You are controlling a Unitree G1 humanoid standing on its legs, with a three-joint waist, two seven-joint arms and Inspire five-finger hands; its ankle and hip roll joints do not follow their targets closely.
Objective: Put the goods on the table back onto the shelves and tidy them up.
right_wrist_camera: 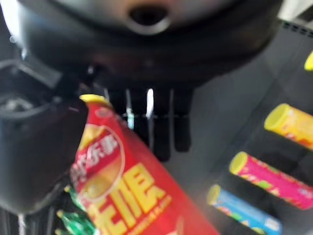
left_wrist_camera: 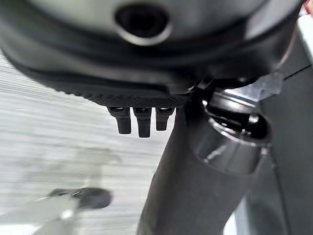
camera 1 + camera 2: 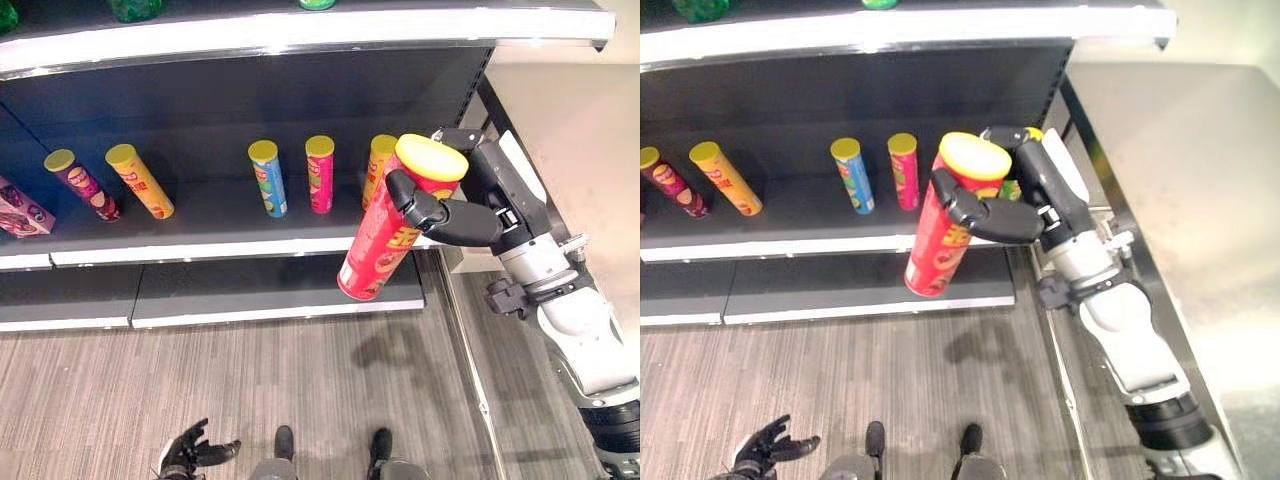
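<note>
- The right hand point(image 3: 455, 215) grips a tall red can point(image 3: 385, 235) with a yellow lid, thumb and fingers curled round its upper part; the can tilts, lid uppermost, in front of the middle shelf point(image 3: 200, 245).
- Behind the red can, an orange can point(image 3: 378, 165) stands on that shelf, largely hidden by the red can and hand.
- Further along stand a pink can point(image 3: 320, 175) and a blue can point(image 3: 268, 178), well apart from a yellow can point(image 3: 140, 180) and a purple can point(image 3: 82, 184), both upright.
- A pink box point(image 3: 20, 210) is cut off at the view's edge.
- Green items on the top shelf point(image 3: 300, 30) are cut off; what they are is unclear.
- The left hand point(image 3: 190, 450) hangs well above the floor, fingers loosely spread, holding nothing.
</note>
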